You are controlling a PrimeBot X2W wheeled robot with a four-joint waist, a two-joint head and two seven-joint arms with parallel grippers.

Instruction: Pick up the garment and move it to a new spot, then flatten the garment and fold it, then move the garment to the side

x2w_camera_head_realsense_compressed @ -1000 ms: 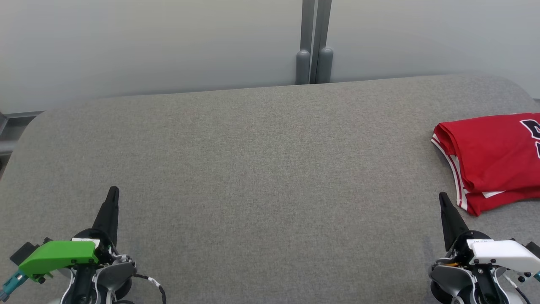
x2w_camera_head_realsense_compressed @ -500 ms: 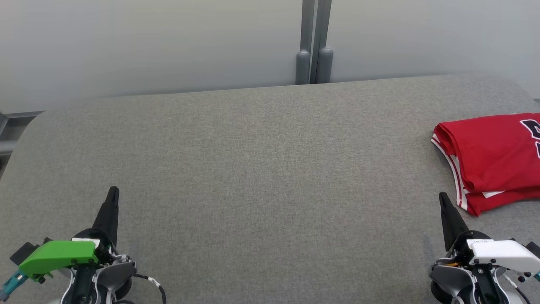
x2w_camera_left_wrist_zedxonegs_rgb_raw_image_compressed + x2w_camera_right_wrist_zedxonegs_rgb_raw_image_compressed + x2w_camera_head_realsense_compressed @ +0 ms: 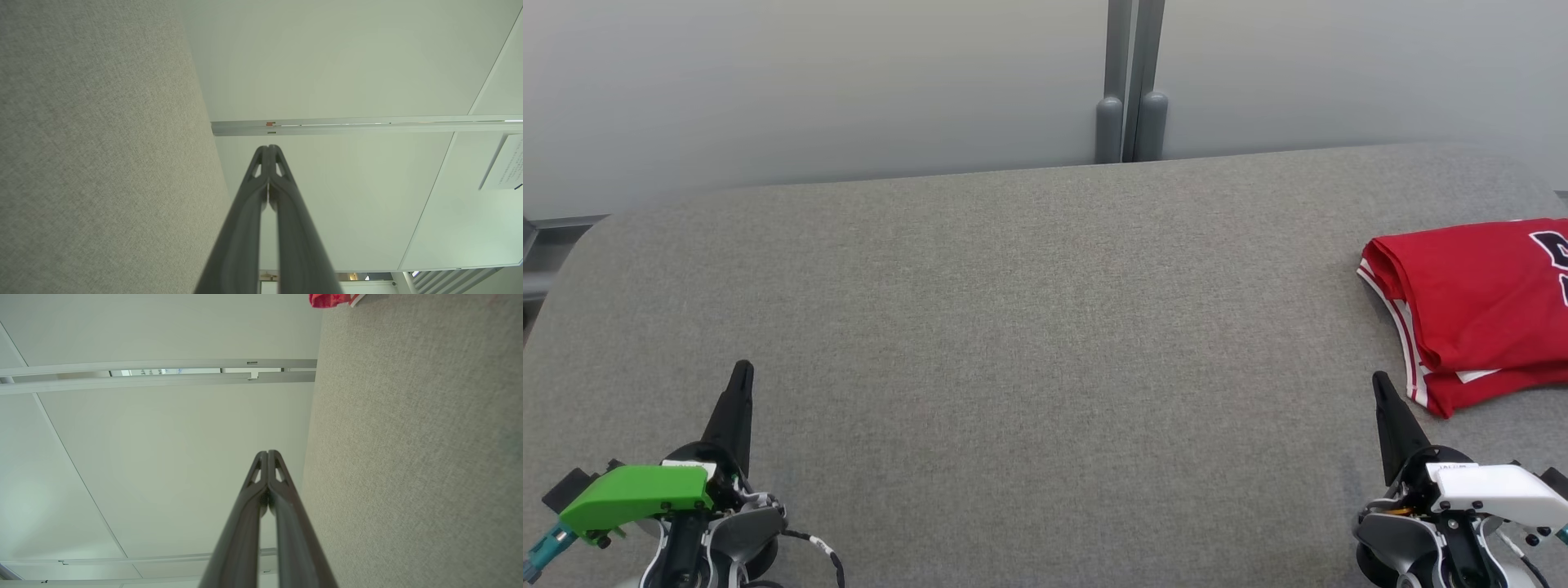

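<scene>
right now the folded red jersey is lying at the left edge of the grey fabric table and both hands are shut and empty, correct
Not quite. The head view shows the folded red jersey lying at the right edge of the grey fabric table, not the left. The rest holds: the left hand and the right hand are both shut and empty.

A grey fabric worktop [image 3: 1045, 327] spreads beneath and ahead of the fingers [image 3: 737, 400]. Beyond their tips, past its far edge, pale wall panels [image 3: 809, 82] meet at a grey post [image 3: 1131, 82].
</scene>
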